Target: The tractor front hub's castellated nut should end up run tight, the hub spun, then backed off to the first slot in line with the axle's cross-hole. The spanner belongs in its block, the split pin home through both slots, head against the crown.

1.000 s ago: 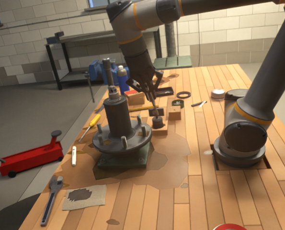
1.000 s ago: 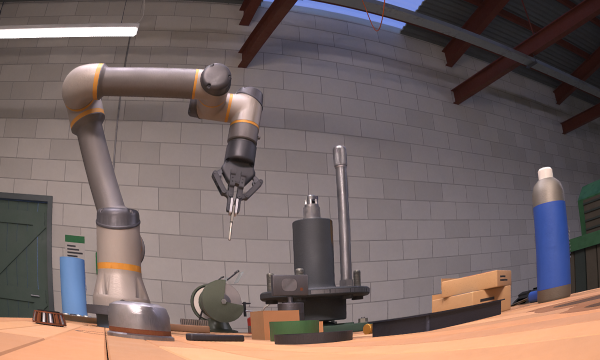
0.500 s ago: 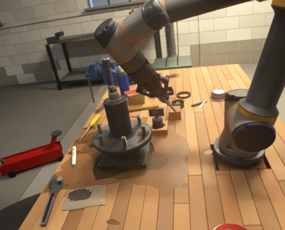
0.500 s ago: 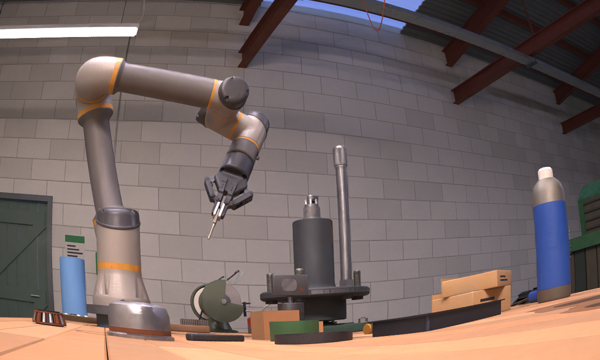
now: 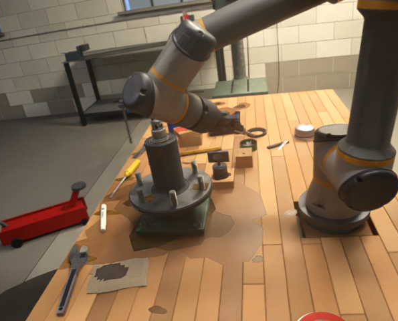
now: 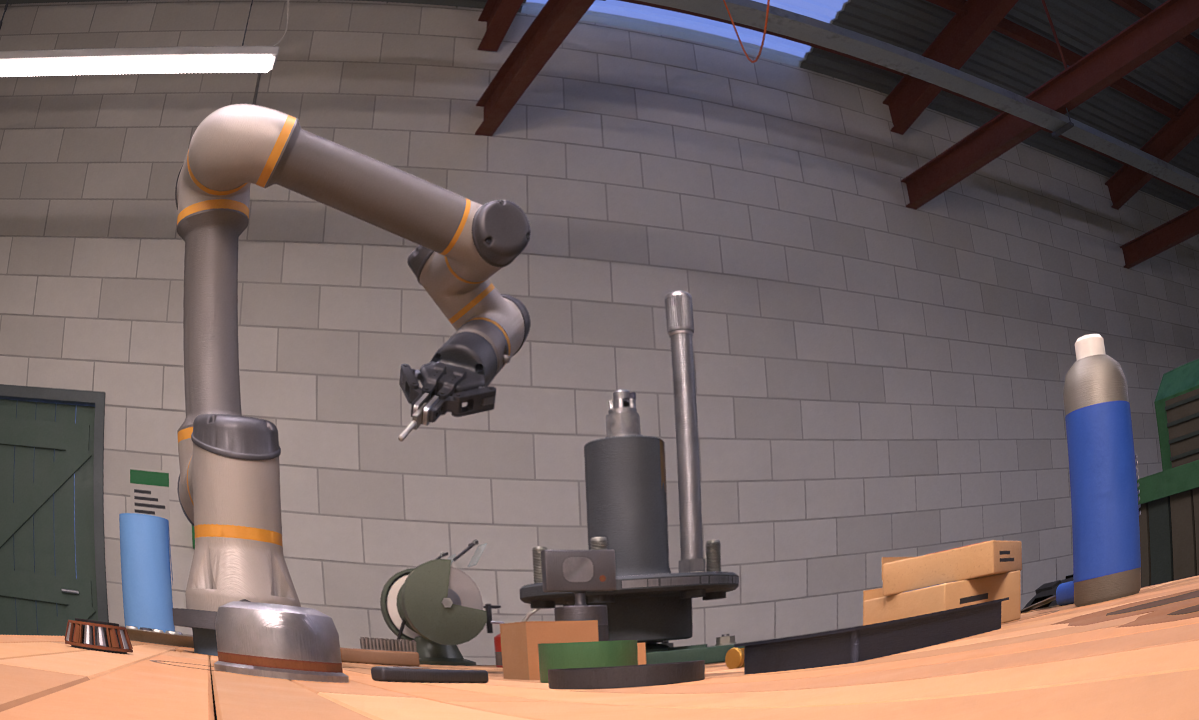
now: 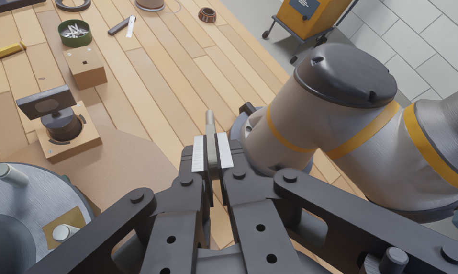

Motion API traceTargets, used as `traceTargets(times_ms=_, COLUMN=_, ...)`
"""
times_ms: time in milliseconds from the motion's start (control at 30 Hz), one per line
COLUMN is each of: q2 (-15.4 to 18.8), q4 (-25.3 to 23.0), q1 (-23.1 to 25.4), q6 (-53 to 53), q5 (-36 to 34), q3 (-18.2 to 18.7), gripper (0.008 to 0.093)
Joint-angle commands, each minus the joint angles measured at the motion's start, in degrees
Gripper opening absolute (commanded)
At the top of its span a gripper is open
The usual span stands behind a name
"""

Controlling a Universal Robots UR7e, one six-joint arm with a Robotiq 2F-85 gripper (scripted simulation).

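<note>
The split pin (image 7: 209, 129) is a thin grey metal rod that sticks out past my fingertips. The hub (image 5: 169, 179) stands upright on its green base near the bench's left edge. The castellated nut (image 5: 158, 131) sits on the axle at its top. The spanner (image 5: 218, 166) stands in its wooden block (image 7: 67, 136) right of the hub. A second small wooden block (image 5: 244, 157) with a hole sits behind it. A green tin (image 7: 74, 32) of pins lies further back. My gripper (image 7: 211, 153) hangs tilted in the air behind and above the hub. It is closed and holds the split pin.
The arm's base (image 5: 334, 207) stands in a recess on the bench's right side. A yellow screwdriver (image 5: 126, 176), a white marker (image 5: 103, 217), an adjustable wrench (image 5: 71, 276) and a rag (image 5: 117, 274) lie along the left edge. A black ring (image 5: 256, 132) and a knife (image 5: 276, 145) lie behind.
</note>
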Motion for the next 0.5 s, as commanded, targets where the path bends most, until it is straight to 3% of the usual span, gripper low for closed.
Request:
traceTargets(times_ms=0, q2=0.5, q4=0.9, q1=0.6, q6=1.5, q5=-0.9, q3=-0.2, gripper=0.008)
traceTargets(times_ms=467, q2=8.9, q4=14.3, q1=9.2, q6=23.9, q5=-14.8, q3=-2.4, gripper=0.008)
